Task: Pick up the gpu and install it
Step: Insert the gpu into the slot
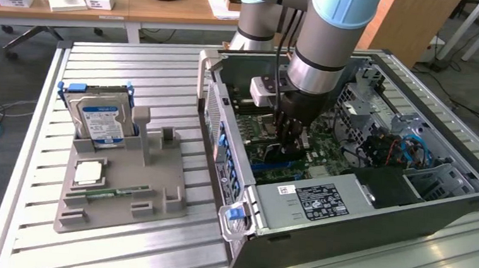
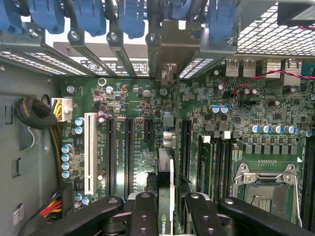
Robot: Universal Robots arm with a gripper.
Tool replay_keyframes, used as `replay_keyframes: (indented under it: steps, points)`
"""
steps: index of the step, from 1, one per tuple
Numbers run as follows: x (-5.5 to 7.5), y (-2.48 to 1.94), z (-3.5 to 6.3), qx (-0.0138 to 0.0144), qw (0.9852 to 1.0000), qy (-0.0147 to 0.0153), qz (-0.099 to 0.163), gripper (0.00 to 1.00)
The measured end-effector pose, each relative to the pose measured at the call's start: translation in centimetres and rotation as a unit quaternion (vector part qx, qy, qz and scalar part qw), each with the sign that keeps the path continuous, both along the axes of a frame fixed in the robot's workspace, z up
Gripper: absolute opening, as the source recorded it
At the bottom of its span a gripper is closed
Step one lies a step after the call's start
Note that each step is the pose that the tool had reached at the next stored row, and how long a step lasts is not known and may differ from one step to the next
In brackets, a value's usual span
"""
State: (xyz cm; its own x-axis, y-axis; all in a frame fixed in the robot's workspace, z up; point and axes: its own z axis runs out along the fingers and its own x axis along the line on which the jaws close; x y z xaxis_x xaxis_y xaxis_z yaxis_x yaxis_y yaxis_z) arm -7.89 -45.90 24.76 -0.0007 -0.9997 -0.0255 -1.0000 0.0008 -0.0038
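My gripper (image 1: 293,147) reaches down into the open computer case (image 1: 223,117), over the green motherboard (image 2: 133,98). It is shut on the gpu (image 2: 165,169), which I see edge-on between the black fingers (image 2: 142,214) in the wrist view, a logo on its edge. The card stands upright among the black expansion slots (image 2: 184,147), its silver bracket end (image 2: 168,73) toward the case's rear slot openings. In the exterior view the gpu (image 1: 282,156) is a dark strip under the fingers, mostly hidden by them.
On the slatted table, a silver hard drive (image 1: 97,121) stands in a grey holder (image 1: 121,195) with a green memory stick (image 1: 109,192). Inside the case are the power supply (image 1: 319,199), blue slot latches (image 2: 88,17), a white slot (image 2: 90,152) and the processor socket (image 2: 268,189).
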Motion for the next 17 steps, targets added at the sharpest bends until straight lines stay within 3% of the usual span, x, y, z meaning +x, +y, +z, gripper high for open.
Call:
replay_keyframes:
  steps: [17]
  points:
    - [0.01,0.01,0.26,0.0001,1.0,-0.0002,0.0,0.26]
